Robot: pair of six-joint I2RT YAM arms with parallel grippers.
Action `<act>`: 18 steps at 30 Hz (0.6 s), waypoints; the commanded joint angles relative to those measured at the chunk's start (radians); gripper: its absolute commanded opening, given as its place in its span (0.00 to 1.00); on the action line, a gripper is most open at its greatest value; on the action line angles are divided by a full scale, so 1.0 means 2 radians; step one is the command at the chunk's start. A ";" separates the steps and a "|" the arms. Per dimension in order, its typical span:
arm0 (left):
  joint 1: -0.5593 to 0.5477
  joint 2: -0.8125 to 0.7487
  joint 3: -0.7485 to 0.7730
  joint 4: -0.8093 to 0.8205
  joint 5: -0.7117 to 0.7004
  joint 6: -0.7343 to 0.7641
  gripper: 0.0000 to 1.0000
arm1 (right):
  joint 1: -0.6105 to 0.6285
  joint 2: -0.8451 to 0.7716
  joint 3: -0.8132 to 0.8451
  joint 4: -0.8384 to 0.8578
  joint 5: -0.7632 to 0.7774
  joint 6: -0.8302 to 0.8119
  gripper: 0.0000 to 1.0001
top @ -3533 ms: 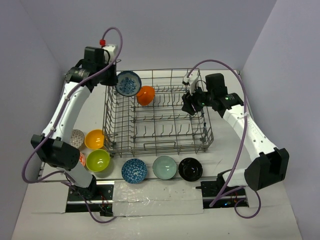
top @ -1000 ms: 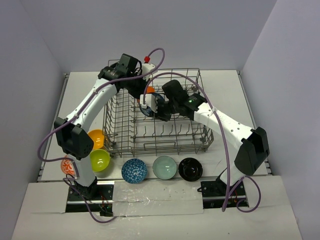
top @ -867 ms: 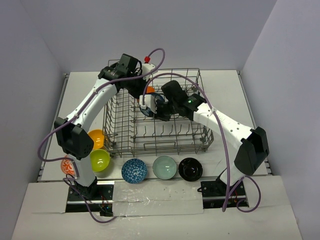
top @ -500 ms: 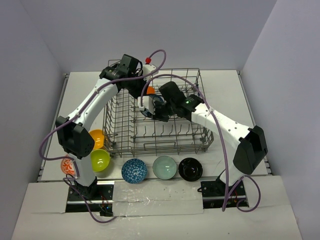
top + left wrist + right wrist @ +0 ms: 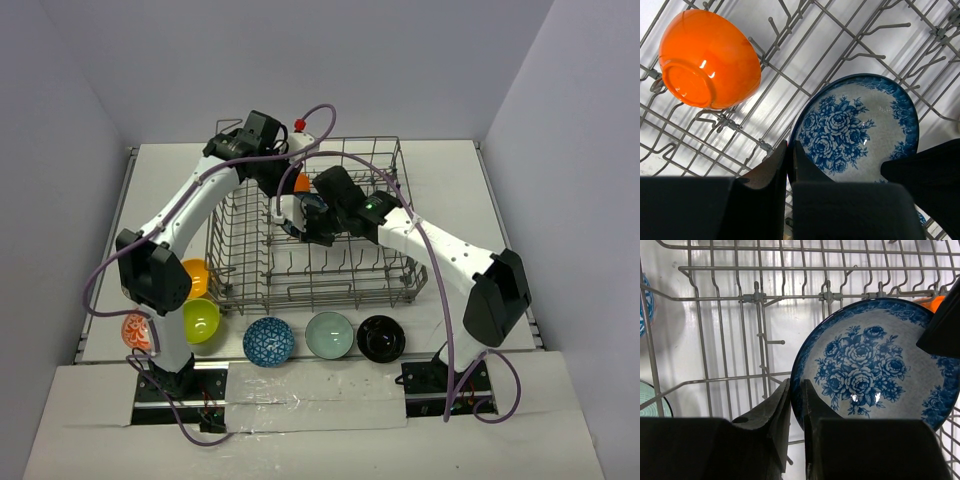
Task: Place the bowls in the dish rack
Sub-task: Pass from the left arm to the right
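A blue-flowered bowl (image 5: 310,207) (image 5: 860,130) (image 5: 875,365) hangs on edge over the back of the grey wire dish rack (image 5: 415,272). My left gripper (image 5: 287,188) (image 5: 790,146) is shut on its rim. From the other side my right gripper (image 5: 303,222) (image 5: 796,386) is shut on the rim too. An orange bowl (image 5: 301,181) (image 5: 710,57) stands on its side between the tines just behind. On the table lie a red-and-white bowl (image 5: 137,332), a yellow-orange bowl (image 5: 196,274), a lime bowl (image 5: 201,320), a blue-patterned bowl (image 5: 268,341), a pale teal bowl (image 5: 329,334) and a black bowl (image 5: 381,338).
Both arms cross above the rack's back half. Upright tines (image 5: 760,297) fill the rack floor below the held bowl. White walls close in the table on three sides.
My right gripper's jaws have closed onto the flowered bowl's rim. Earlier the left arm carried that bowl from the rack's back left corner inward, and the right arm swung in to meet it.
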State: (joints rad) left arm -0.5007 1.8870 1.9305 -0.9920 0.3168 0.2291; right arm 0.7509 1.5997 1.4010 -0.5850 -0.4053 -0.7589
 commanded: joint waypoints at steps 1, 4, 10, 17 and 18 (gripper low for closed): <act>-0.017 -0.002 0.029 -0.007 0.038 0.000 0.00 | 0.002 0.011 0.017 0.031 0.034 0.023 0.00; -0.020 0.000 0.029 -0.004 0.040 -0.001 0.00 | 0.006 0.019 0.027 0.032 0.041 0.036 0.00; -0.025 0.008 0.033 0.003 0.043 -0.004 0.00 | 0.016 0.030 0.039 0.028 0.044 0.050 0.00; -0.027 0.009 0.033 0.007 0.034 -0.004 0.00 | 0.017 0.031 0.037 0.032 0.054 0.054 0.00; -0.027 0.009 0.031 0.010 0.032 -0.004 0.00 | 0.016 0.031 0.036 0.032 0.054 0.055 0.00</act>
State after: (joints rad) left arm -0.5175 1.9285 1.9362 -0.9844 0.3084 0.2501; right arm 0.7849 1.6470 1.4265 -0.5995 -0.3359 -0.6765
